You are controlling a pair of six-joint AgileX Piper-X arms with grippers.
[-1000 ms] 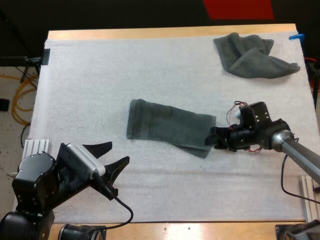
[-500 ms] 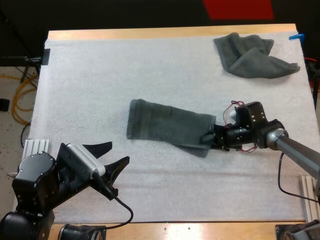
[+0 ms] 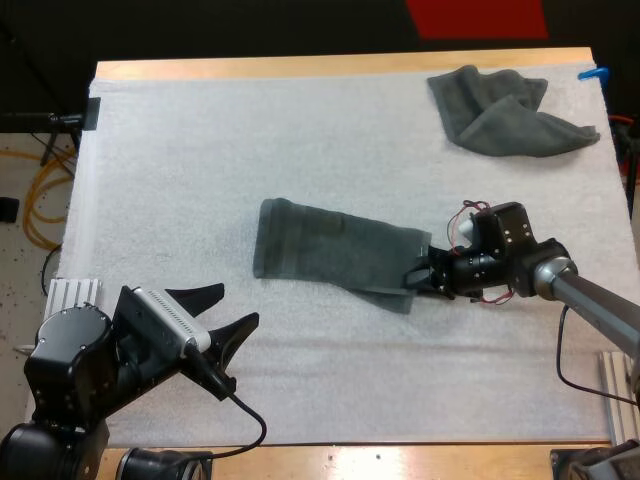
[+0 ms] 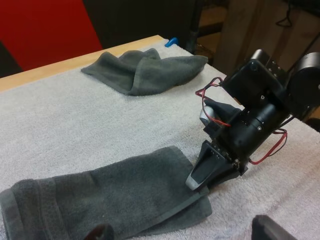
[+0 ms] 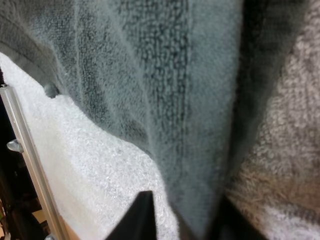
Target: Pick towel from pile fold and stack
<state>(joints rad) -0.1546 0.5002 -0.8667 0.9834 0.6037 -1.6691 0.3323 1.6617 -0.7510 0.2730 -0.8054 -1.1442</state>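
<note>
Since the right gripper (image 3: 418, 277) sits low at the right end of the towel (image 3: 335, 255), at its near corner, with fingers (image 5: 142, 217) either side of a raised ridge of cloth, I read it as pinching the top layer there. That looks like the grip point for the next fold. Left wrist view agrees: one finger lies flat over the hem, the other seems tucked under.

Towel lies mid-mat (image 3: 200, 150) as a long strip, looks doubled once, running left-right and skewed toward the near edge at its right end. Corner grip makes sense: carry that end over to the left end and the strip halves.

Left gripper (image 3: 238, 305) hovers over the mat's near-left corner, fingers spread, holding nothing. It's well apart from the towel, likely parked clear of the fold path. It could pin the left end if the cloth drags.

Pile (image 3: 510, 112): one crumpled towel at the far-right corner, well apart. No stack yet.

Risk: if only one layer is pinched, the lower layer stays behind and the fold goes uneven.
</note>
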